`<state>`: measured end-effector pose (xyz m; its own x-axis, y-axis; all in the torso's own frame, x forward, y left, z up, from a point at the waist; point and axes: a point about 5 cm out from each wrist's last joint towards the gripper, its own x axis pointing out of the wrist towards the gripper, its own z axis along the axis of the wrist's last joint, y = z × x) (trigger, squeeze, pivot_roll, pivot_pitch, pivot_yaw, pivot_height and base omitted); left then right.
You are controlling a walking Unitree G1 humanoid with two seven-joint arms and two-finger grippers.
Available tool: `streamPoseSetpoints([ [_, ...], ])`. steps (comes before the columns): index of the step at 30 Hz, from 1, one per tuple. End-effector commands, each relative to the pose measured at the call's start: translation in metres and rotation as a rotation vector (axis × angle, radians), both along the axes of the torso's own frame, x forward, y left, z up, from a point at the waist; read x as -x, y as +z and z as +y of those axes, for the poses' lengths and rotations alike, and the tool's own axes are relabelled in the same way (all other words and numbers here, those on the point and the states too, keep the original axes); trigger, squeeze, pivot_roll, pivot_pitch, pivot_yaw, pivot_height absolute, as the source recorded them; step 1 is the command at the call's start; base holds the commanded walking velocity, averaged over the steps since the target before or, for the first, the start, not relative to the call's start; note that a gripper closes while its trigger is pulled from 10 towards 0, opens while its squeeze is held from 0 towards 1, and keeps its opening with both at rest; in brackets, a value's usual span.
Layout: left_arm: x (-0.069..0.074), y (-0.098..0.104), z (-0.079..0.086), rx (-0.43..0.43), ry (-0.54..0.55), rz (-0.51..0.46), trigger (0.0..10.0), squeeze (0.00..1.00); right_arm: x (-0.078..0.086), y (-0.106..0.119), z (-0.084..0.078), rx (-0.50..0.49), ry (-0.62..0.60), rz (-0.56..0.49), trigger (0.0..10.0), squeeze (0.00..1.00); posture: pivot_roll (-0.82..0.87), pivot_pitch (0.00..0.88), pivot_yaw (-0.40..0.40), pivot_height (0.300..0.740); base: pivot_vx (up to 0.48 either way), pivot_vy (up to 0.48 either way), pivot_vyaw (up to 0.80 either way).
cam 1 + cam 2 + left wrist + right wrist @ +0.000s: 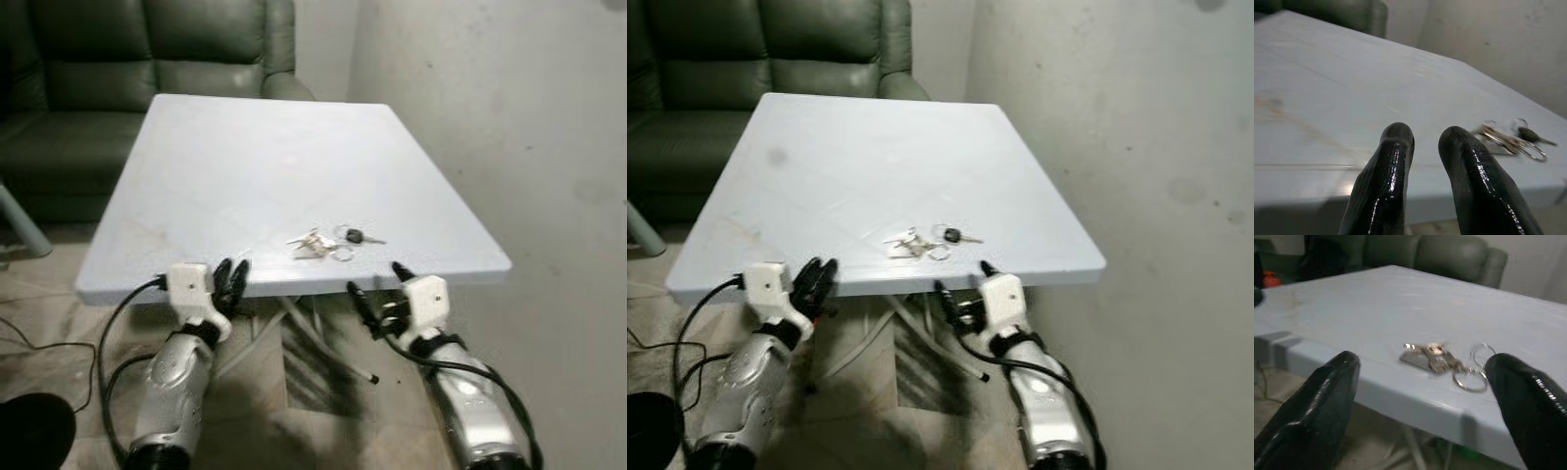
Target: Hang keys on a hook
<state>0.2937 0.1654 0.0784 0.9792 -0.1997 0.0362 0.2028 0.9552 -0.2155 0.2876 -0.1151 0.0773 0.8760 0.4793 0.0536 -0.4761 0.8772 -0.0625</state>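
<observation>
Keys [331,242] lying loose on the white tabletop [245,166] near its front edge, untouched, well apart from any grasp. Right claw [377,282] poised just above and before that edge, fingers spread wide, keys framed between them in the right wrist view, nearly in line for a reach. Left claw [231,280] raised to the same edge further to the left, fingers close together with only a slim gap, clamped on nothing. Task judged barely begun: keys not yet picked up, pickup, carry and hanging all left to do, and no hook made out so far. Head views giving the whole layout: both silver arms, a dark green sofa [118,78] behind the tabletop, a bare wall [509,117] on the right, cables [108,343] trailing on the floor. Right wrist view adding detail lost from above: a cluster of silvery keys [1432,357] with two loose rings [1469,379] close to the edge, somewhat blurred. Left wrist view adding the side angle: a dark-headed key [1530,135] lying at the far end of the bunch, off to the side of the left fingers [1388,171].
</observation>
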Motion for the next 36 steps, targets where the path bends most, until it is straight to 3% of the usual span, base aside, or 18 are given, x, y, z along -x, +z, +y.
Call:
streamPoseSetpoints([
  [1,-0.002,0.002,-0.009,0.008,-0.020,-0.007,10.0,0.00,-0.002,0.003,-0.009,0.011,-0.018,-0.012,10.0,0.00,-0.01,0.000,-0.049,0.740,0.000,0.292,0.00],
  [12,-0.002,0.003,-0.009,0.010,-0.018,-0.011,10.0,0.00,-0.001,0.002,-0.009,0.021,-0.009,-0.009,10.0,0.00,-0.01,0.000,-0.052,0.740,0.295,0.281,0.00],
  [25,-0.001,0.002,-0.011,-0.008,-0.013,-0.013,10.0,0.00,0.002,0.001,-0.009,0.025,0.006,-0.001,10.0,0.00,-0.01,0.000,-0.058,0.740,0.433,0.000,0.00],
  [36,0.001,0.005,-0.024,-0.048,-0.058,-0.049,10.0,0.00,-0.001,0.001,-0.015,0.077,0.027,0.000,10.0,0.00,0.00,0.000,-0.071,0.740,0.000,0.000,0.00],
])
